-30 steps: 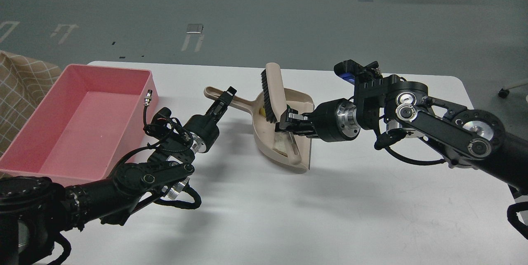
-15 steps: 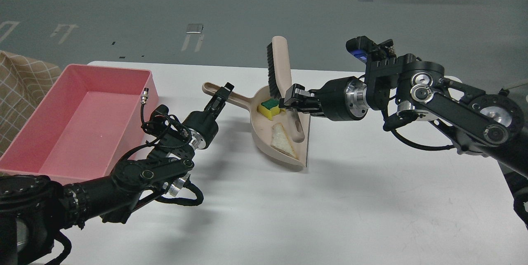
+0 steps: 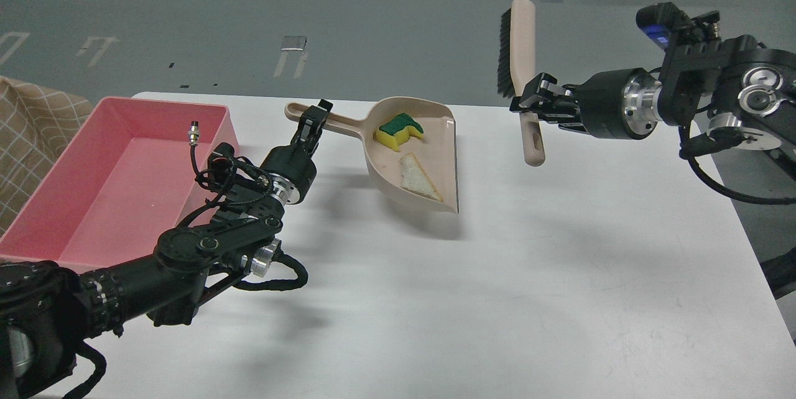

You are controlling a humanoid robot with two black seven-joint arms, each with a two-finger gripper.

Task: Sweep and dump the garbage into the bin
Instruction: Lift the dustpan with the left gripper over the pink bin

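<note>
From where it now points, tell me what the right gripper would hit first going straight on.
The right gripper, shut on the beige black-bristled brush, points left across the table. The raised beige plastic dustpan probably comes first, though depth is unclear.

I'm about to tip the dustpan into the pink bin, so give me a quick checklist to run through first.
1. Both garbage pieces sit in the dustpan: the bread slice and the sponge chunk. Ok.
2. Left pincer shut on the dustpan handle: ok.
3. Brush off to the right of the pan, held upright by the right pincer: ok.
4. Bin open, with nothing visible inside: ok.
5. Dustpan over the bin: not ok; it is to the bin's right, over the table.
6. Grip firm enough for tipping: cannot tell.
</note>
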